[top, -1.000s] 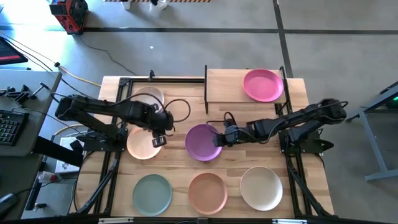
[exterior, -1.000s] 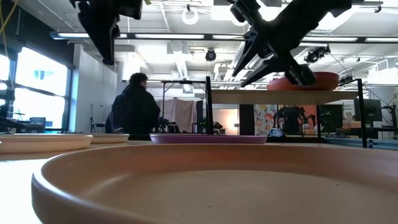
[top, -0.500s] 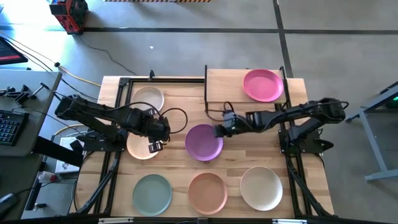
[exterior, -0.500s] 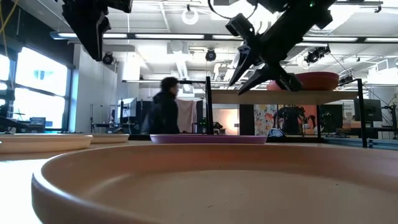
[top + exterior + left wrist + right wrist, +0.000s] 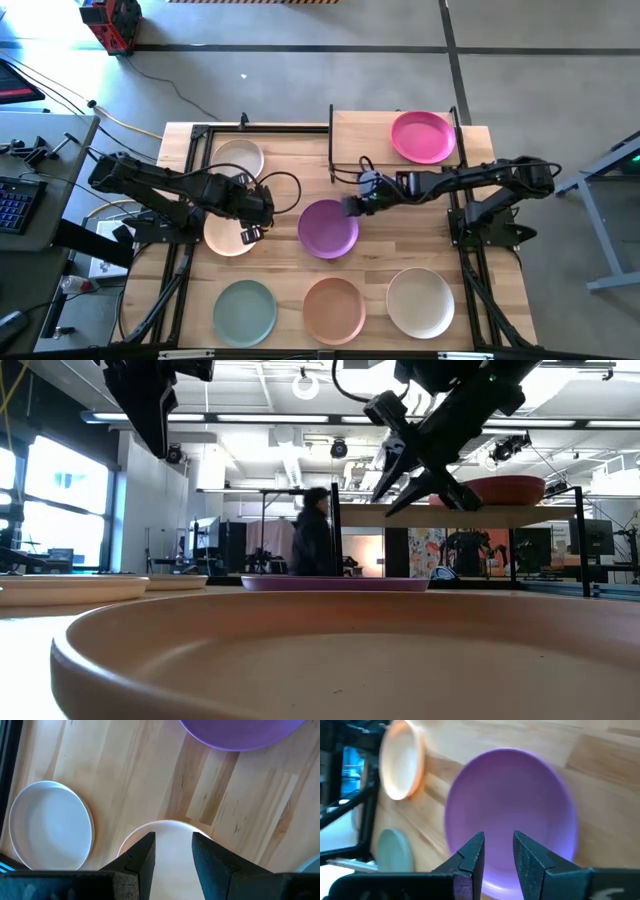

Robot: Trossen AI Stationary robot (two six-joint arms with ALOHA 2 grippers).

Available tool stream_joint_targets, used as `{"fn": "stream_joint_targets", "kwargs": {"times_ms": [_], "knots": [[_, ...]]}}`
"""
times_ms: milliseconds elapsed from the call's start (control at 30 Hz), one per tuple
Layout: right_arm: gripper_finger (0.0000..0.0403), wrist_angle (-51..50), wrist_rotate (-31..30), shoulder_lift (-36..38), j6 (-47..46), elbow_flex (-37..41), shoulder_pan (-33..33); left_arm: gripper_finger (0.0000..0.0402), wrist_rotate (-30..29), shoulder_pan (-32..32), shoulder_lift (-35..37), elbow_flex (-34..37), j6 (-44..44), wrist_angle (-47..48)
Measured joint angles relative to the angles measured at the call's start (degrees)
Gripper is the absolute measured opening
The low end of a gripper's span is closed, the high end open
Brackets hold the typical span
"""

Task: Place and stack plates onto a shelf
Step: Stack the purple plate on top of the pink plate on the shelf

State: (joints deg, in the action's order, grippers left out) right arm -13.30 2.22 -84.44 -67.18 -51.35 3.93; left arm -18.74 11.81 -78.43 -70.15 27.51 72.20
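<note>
A peach plate (image 5: 300,660) fills the foreground. Beyond it lies a purple plate (image 5: 335,583). My right gripper (image 5: 415,470) hangs above it with parted fingers, near the shelf (image 5: 440,515) holding a magenta plate (image 5: 505,490). A person (image 5: 315,545) stands behind.

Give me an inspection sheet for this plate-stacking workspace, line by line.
Surface: wooden tabletop, bare between the plates.
Job's things: magenta plate alone on the shelf; purple plate mid-table; off-white plate, peach plate, sage green plate, salmon plate, cream plate on the table.
Clutter: nothing seen.
Pincers: left pincer open over the peach plate; right pincer open, empty, by the purple plate's rim.
Cables: loop at left wrist.
Surroundings: person behind.
</note>
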Motion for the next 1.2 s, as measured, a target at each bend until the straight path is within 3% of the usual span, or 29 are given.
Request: {"fn": "stream_joint_targets", "kwargs": {"times_ms": [300,667,933,1200], "knots": [[0.0083,-8.68,-1.09,0.00,-4.67,0.00,-1.96,0.0117,-0.17,-0.02,0.00,0.00,0.89,-0.03],[0.0083,-13.13,-8.77,0.00,-12.49,0.00,-7.59,0.0117,-0.17,-0.02,0.00,0.00,0.89,-0.09],[0.0083,-12.43,-12.33,-0.91,-15.05,-0.02,-10.22,0.0117,-0.17,-0.02,0.00,0.00,0.87,-0.68],[0.0083,-10.06,-12.20,-5.88,-17.87,-0.02,-11.26,0.0117,-0.15,-0.04,0.02,0.00,0.83,-1.84]]}}
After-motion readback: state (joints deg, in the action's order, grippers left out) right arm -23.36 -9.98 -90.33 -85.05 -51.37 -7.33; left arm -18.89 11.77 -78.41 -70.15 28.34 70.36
